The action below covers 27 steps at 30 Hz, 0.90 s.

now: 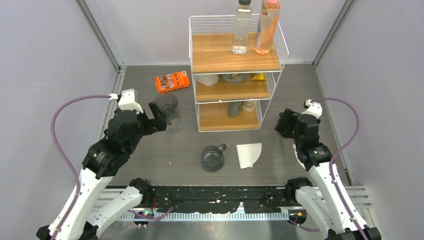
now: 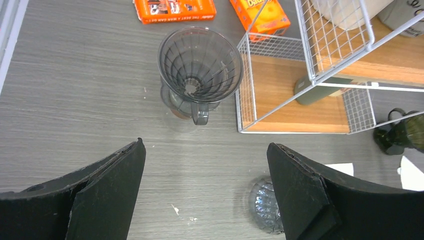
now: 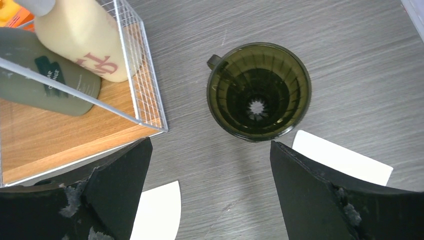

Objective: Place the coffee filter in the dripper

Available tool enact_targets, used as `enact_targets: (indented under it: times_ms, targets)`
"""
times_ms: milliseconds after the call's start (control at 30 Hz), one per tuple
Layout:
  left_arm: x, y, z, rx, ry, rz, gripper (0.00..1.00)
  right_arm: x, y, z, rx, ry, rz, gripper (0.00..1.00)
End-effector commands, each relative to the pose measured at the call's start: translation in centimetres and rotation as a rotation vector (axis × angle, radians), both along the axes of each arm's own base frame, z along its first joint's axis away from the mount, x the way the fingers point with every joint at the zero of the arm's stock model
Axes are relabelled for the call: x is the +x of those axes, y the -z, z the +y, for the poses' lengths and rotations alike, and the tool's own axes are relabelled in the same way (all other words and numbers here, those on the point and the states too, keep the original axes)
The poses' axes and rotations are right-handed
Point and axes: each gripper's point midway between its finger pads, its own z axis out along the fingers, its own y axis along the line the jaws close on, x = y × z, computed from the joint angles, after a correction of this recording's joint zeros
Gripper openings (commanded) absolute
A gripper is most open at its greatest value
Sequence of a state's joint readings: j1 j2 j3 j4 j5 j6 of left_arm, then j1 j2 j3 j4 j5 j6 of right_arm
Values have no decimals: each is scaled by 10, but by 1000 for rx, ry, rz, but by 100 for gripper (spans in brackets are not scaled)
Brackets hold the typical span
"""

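A clear grey dripper point(image 2: 200, 70) stands upright on the table, just ahead of my left gripper point(image 2: 205, 145), which is open and empty. From above, this dripper point(image 1: 167, 105) sits right beside the left gripper point(image 1: 158, 118). A dark green dripper point(image 3: 257, 92) stands upright ahead of my right gripper point(image 3: 211, 144), also open and empty. The white coffee filter point(image 3: 160, 207) lies flat beside the right gripper's left finger. In the top view the filter point(image 1: 249, 154) is near the front middle, and the right gripper point(image 1: 283, 123) hides the green dripper.
A wire shelf point(image 1: 235, 67) with wooden boards holds bottles and cups at the back centre. An orange box point(image 1: 172, 81) lies left of it. A glass dripper-like piece point(image 1: 213, 157) sits at the front centre. A second white sheet point(image 3: 345, 160) lies in front of the green dripper.
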<state>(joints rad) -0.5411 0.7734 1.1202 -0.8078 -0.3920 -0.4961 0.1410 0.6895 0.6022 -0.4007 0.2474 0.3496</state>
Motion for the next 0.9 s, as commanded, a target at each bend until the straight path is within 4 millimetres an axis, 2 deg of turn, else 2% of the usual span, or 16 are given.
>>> enact_targets:
  times_ms: [0,167,333,567,733,867]
  targets:
    - [1,-10,-3,-81,-1,-76,100,-5,-19,-16,28,127,-46,95]
    - [2,-18,-4,-149,-7,-165,100,-19,-11,-25,37,194,-15,95]
    - [3,-36,-8,-161,32,-237,100,-28,-5,-20,57,171,31,95]
    - [-1,-30,-8,-160,56,-277,100,-39,11,26,187,-51,124,95]
    - [-7,-21,-4,-162,59,-306,100,-49,22,36,226,-83,181,95]
    - [-11,-9,-6,-164,82,-320,100,-50,28,56,267,-128,218,96]
